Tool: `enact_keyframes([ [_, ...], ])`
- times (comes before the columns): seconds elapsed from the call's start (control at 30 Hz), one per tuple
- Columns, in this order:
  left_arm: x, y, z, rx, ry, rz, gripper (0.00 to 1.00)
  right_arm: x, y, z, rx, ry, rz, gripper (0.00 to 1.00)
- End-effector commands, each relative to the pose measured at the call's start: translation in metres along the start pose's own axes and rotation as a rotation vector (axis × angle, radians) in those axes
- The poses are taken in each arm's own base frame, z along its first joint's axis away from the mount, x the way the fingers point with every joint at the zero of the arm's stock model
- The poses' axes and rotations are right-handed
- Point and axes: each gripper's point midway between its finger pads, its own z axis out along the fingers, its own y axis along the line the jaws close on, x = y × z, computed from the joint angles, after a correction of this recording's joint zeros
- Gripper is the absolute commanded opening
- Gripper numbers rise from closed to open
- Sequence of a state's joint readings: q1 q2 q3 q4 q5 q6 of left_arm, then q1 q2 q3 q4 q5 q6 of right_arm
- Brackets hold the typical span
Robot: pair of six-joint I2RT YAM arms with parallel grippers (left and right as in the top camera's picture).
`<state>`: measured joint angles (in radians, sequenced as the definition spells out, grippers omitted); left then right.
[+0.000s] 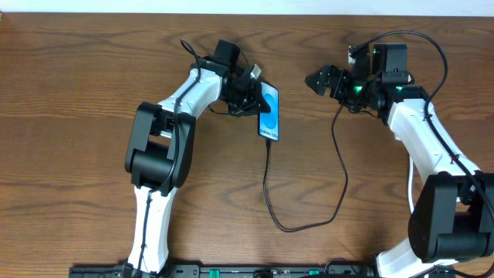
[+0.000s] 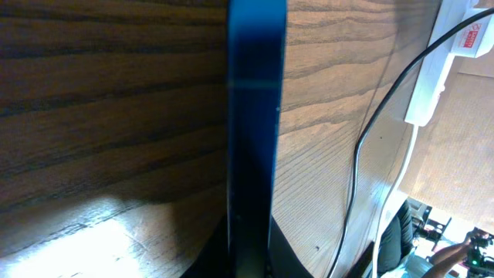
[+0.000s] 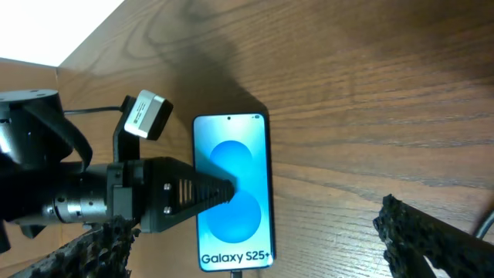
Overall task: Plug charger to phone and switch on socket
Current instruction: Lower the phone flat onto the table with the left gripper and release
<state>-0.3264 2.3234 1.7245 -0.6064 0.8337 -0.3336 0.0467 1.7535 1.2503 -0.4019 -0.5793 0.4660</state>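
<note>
— Where's the phone (image 1: 270, 116)?
— Toward 12 o'clock on your wood-grain surface (image 1: 77, 77): a slim, glossy slab with a cyan screen. Your left claw (image 1: 255, 96) is clenched on it.
— And the charger (image 1: 265, 181)?
— A thin black cable; it meets the phone's 6 o'clock end, then loops toward 5. Your right claw (image 1: 312, 80), ribbed fingers spread, grips nothing.

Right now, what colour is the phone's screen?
The phone screen is bright blue with black letters, clearest from the right wrist camera.
</note>
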Motion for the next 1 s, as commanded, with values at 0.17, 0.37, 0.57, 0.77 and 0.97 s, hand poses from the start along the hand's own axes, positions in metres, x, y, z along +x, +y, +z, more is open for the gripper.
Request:
enact_keyframes([
  [0.17,0.003,0.022,0.005,-0.105,-0.001,-0.001,0.08,-0.006,-0.005,-0.003,0.033,-0.02,0.024,0.99],
  [0.37,0.004,0.028,0.004,-0.14,-0.003,-0.009,0.14,-0.005,-0.007,-0.003,0.04,-0.017,0.028,0.99],
  [0.57,0.003,0.031,0.003,-0.155,-0.008,-0.01,0.22,-0.004,-0.007,-0.003,0.041,-0.013,0.03,0.99],
  [0.77,0.0,0.041,0.002,-0.215,-0.03,-0.009,0.26,-0.001,-0.008,-0.003,0.046,-0.002,0.038,0.99],
  [0.97,-0.001,0.044,0.001,-0.236,-0.037,-0.009,0.39,0.003,-0.01,-0.004,0.055,0.012,0.048,0.99],
])
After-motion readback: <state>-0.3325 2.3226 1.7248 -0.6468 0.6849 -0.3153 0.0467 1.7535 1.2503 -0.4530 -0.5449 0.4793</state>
